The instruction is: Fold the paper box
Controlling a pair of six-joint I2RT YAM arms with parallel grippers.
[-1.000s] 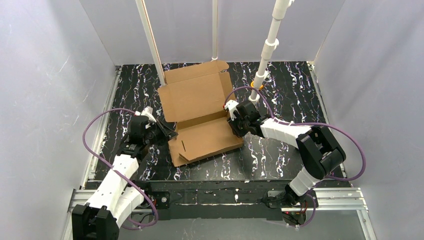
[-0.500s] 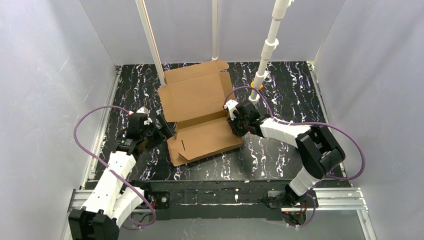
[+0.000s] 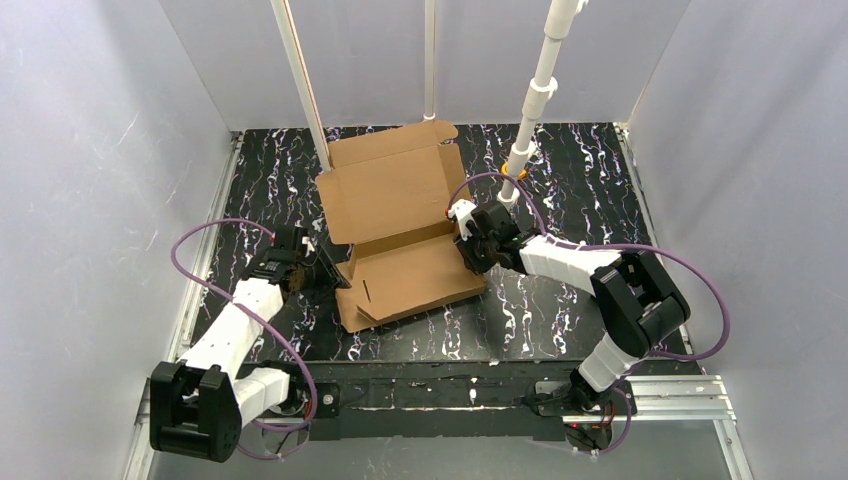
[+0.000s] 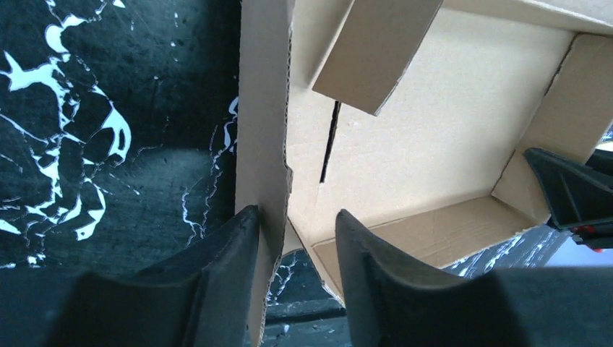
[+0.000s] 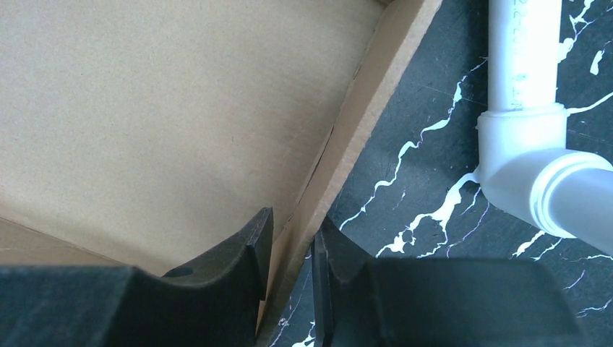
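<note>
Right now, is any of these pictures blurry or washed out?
Top view: evenly lit and sharp across the paper box. Left wrist view: the left claw looks soft up close, the box behind it crisp. Right wrist view: the right claw is dark and soft-edged, and the white pipe looks almost washed out.

Your top view looks down from above and behind the arm bases, far enough back to take in the whole table (image 3: pixel 570 180) with the paper box (image 3: pixel 400 190) near its middle. Each wrist view sits very close: the left looks past the left gripper (image 4: pixel 296 217) across the box's inside from its left wall, and the right looks past the right gripper (image 5: pixel 294 219) at the opposite wall and a white pipe (image 5: pixel 520 72). All three share the box's brown inside.
</note>
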